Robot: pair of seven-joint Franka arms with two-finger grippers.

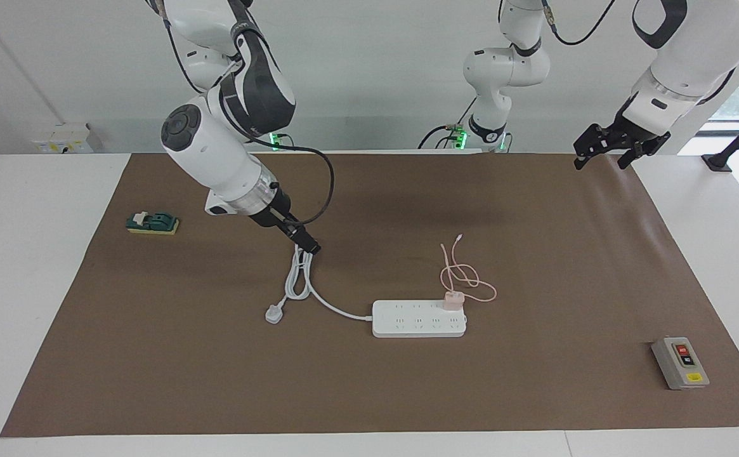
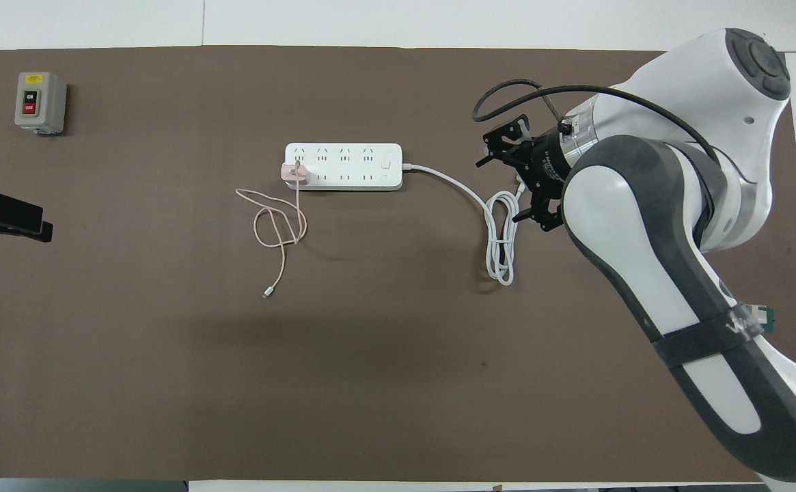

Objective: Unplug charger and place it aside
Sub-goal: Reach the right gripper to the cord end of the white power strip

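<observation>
The charger (image 1: 453, 299) (image 2: 294, 172), a small pale pink cube, sits plugged into the end of the white power strip (image 1: 407, 325) (image 2: 353, 166) toward the left arm's end of the table. Its thin pink cable (image 1: 467, 277) (image 2: 278, 229) lies looped on the mat, nearer to the robots than the strip. My right gripper (image 1: 309, 246) (image 2: 500, 181) is open and hangs over the strip's coiled white cord (image 1: 298, 276) (image 2: 500, 246), well apart from the charger. My left gripper (image 1: 600, 164) (image 2: 35, 225) waits open above the mat's edge at the left arm's end.
The cord's white three-pin plug (image 1: 273, 313) lies on the brown mat (image 1: 369, 393). A grey switch box (image 1: 680, 362) (image 2: 39, 102) stands far from the robots at the left arm's end. A green block (image 1: 152, 223) lies at the right arm's end.
</observation>
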